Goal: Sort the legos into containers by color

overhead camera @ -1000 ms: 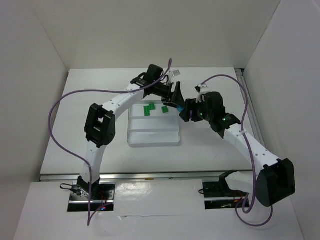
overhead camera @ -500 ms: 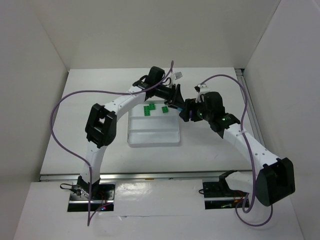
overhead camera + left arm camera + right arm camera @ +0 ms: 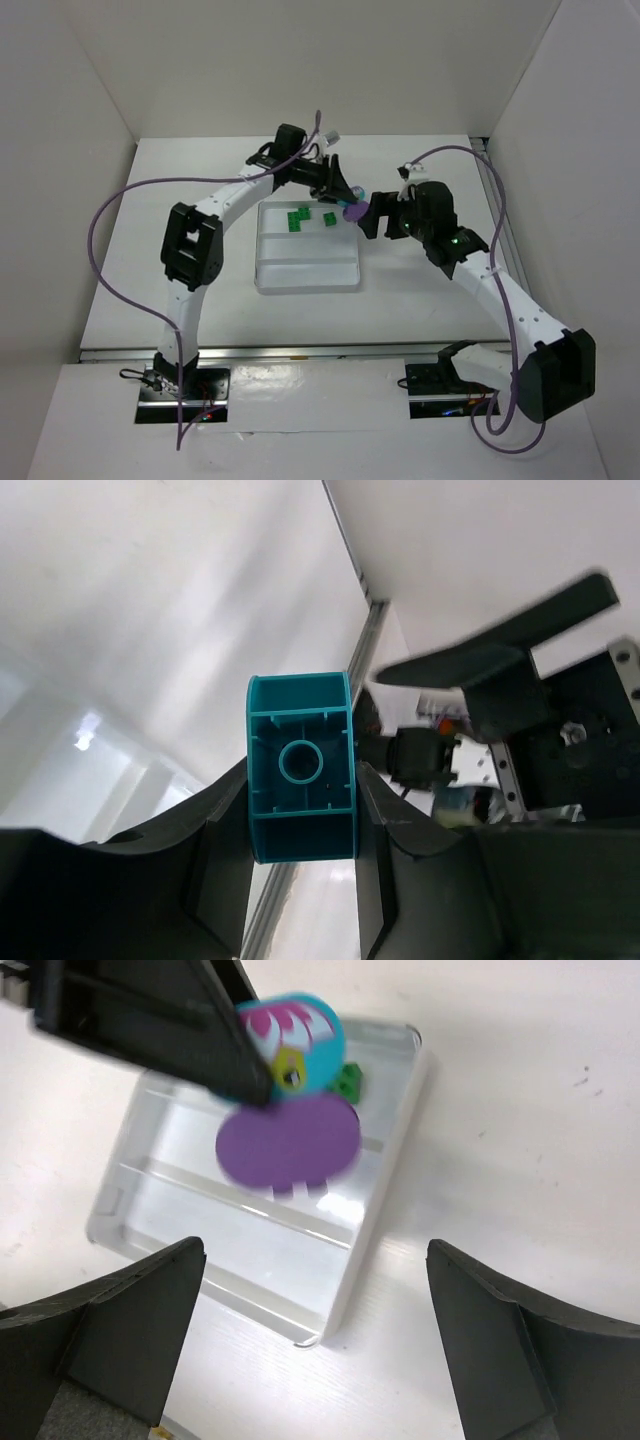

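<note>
A small teal plastic brick [image 3: 300,780] with lilac marks is gripped tight between the fingers of the left gripper [image 3: 346,190]. It is held up over the far right corner of the clear whitish plastic tray [image 3: 270,275], which is set mid-table, nearer the far edge. That is likely because the right gripper has just handed it over. The tiny bright green plastic bricks [image 3: 298,218] are gathered in the far compartment. A blurred purple round piece [image 3: 288,1142] is seen just under the teal brick. They are joined. The right gripper [image 3: 372,214] is spread wide with nothing in it.
</note>
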{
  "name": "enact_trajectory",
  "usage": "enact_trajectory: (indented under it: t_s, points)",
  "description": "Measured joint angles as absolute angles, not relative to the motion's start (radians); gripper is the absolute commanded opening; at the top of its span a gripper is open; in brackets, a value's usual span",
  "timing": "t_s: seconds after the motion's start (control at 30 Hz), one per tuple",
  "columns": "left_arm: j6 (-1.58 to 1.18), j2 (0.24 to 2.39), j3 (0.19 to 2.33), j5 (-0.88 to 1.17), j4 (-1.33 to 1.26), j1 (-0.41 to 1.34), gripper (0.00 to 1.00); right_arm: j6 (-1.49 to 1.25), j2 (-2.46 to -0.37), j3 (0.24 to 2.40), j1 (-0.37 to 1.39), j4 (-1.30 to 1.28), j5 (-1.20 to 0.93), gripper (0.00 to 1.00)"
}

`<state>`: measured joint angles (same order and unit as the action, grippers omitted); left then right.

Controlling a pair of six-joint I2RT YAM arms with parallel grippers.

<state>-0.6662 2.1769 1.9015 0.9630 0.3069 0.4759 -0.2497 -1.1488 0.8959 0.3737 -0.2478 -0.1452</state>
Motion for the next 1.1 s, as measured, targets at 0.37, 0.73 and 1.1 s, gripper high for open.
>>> enact_trajectory:
  t_s: [0.37,0.73,1.1]
  points:
    - [-1.120,1.911,1.451,0.989,-0.314,0.210,0.00,-0.575,-1.130,0.824,0.284,0.197,-0.444,0.96]
    - [-1.370,1.851,1.335,1.028,-0.695,0.195,0.00,-1.002,-1.470,0.790,0.257,0.862,-0.692,0.96]
    - [-1.370,1.845,1.335,1.031,-0.714,0.199,0.00,-1.098,-1.586,0.905,0.306,1.007,-0.724,0.90]
